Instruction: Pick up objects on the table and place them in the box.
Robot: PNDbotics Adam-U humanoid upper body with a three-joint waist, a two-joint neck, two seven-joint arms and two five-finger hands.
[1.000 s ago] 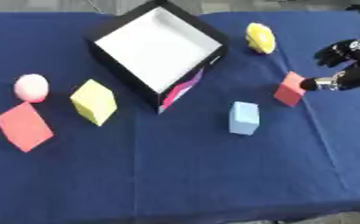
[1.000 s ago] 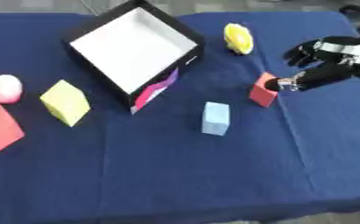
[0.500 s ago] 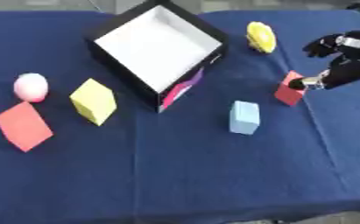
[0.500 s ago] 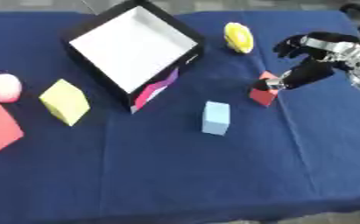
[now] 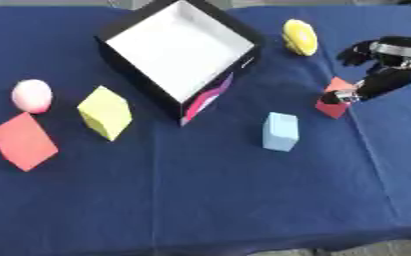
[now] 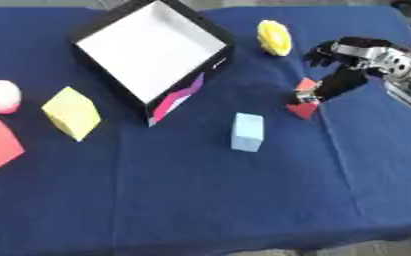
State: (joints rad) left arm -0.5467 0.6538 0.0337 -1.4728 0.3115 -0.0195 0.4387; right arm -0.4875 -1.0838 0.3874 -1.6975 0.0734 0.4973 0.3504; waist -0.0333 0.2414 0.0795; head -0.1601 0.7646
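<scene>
**Right hand closes in on the small red block**

The fingers point(image 6: 324, 52) of the right hand point(image 6: 353, 62) are spread and relaxed above the cloth, grasping nothing, while the thumb reaches down so that its tip shows at the left edge of the small red block point(image 5: 334, 101). A second ago this hand hung further out toward the right edge with the thumb tip only beside the block; since then it has swung inward and leaned over it. The block itself sits where it sat, on the blue tablecloth point(image 5: 208, 200), right of the box point(image 5: 179, 50) and apart from it.

For the task this reads as the start of a pick: the hand is arriving, but no pinch has formed, so the block is not yet secured. The fingers likely need to come down on the far side of the block before it can be lifted.

Nothing lies in the box; its white floor is bare. Waiting on the cloth are the yellow round object point(image 5: 299, 36) just above the hand, the light blue block point(image 5: 280, 131) below the box, and, on the left, the yellow block point(image 5: 105, 111), the pink ball point(image 5: 32, 95) and the large red block point(image 5: 22, 141). The left hand shows in neither view.
</scene>
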